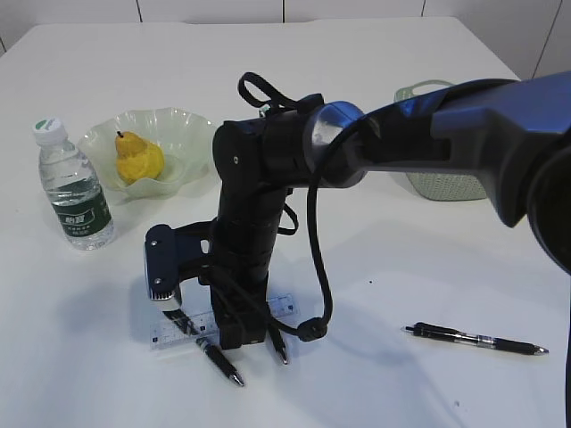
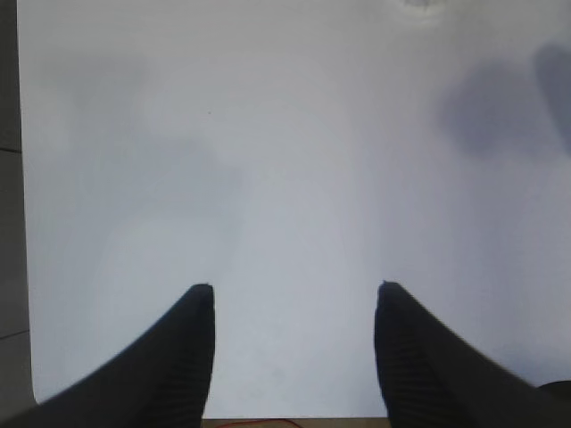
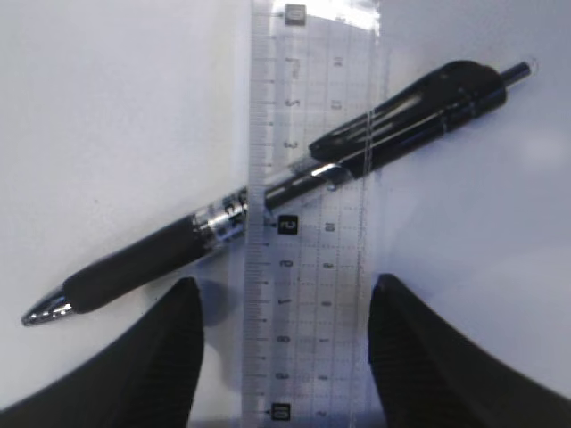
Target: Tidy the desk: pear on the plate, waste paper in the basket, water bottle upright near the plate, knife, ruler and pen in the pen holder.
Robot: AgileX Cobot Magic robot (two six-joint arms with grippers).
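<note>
Ruler (image 1: pixel 223 323) flat on desk (image 1: pixel 80 366) at near edge, clear plastic, partly hidden under right gripper (image 1: pixel 241 343). Black pen (image 1: pixel 220 363) crossing it at a slant; in right wrist view pen (image 3: pixel 268 192) seen through ruler (image 3: pixel 308 214), so lying beneath, tip toward lower left, clip end toward upper right. Right gripper (image 3: pixel 285 308) lowered over the pair, jaws spread wide, one finger on each side of ruler's near end, gripping nothing. Right fingers (image 3: pixel 169 348) dark and ribbed, just off ruler's edges.

Left gripper (image 2: pixel 294 303) also spread wide, hanging over bare desk (image 2: pixel 285 160), nothing between jaws; left fingers (image 2: pixel 183 348) dark, well apart from each other.

Second pen (image 1: pixel 477 339) lying alone to the right on desk, well apart from ruler.

Farther back on the left, water bottle (image 1: pixel 73 183) standing upright, cap on, just beside plate (image 1: pixel 183 134). Pear (image 1: pixel 138 159) sitting in plate, stem up. Behind the right arm, basket (image 1: pixel 428 183) partly hidden, only rim and a stretch of wall visible. Contents of basket not discernible. Pen holder, knife and waste paper not discernible in any view.
</note>
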